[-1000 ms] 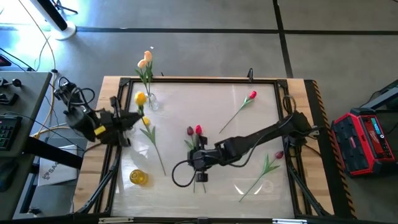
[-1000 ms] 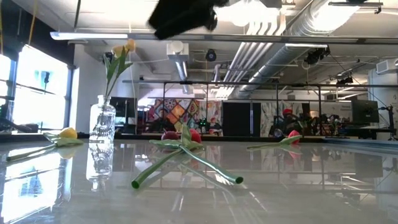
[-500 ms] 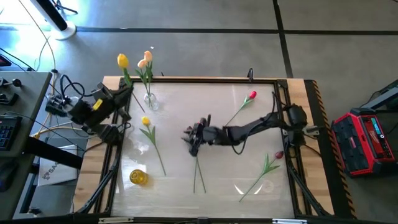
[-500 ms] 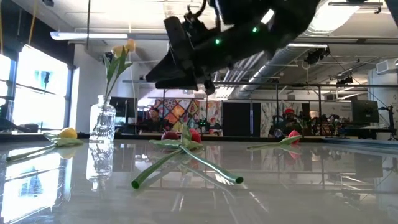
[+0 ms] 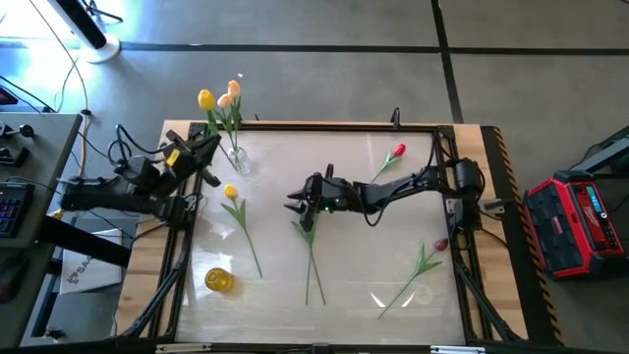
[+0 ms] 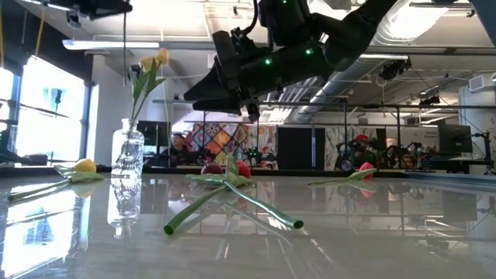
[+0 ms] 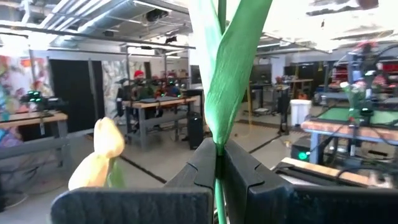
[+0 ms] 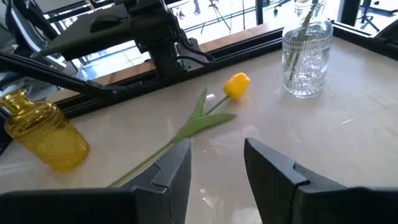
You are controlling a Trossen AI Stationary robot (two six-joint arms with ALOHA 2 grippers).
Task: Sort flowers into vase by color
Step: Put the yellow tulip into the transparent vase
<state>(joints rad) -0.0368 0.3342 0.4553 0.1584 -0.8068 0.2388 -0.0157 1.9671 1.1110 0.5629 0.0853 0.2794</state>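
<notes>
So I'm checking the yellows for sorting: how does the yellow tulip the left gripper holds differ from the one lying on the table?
The held yellow tulip is up in the air beside the clear vase, its stem pinched in the shut left gripper. The lying yellow tulip rests flat on the table, touched by neither gripper. Both have yellow heads and green stems.
</notes>
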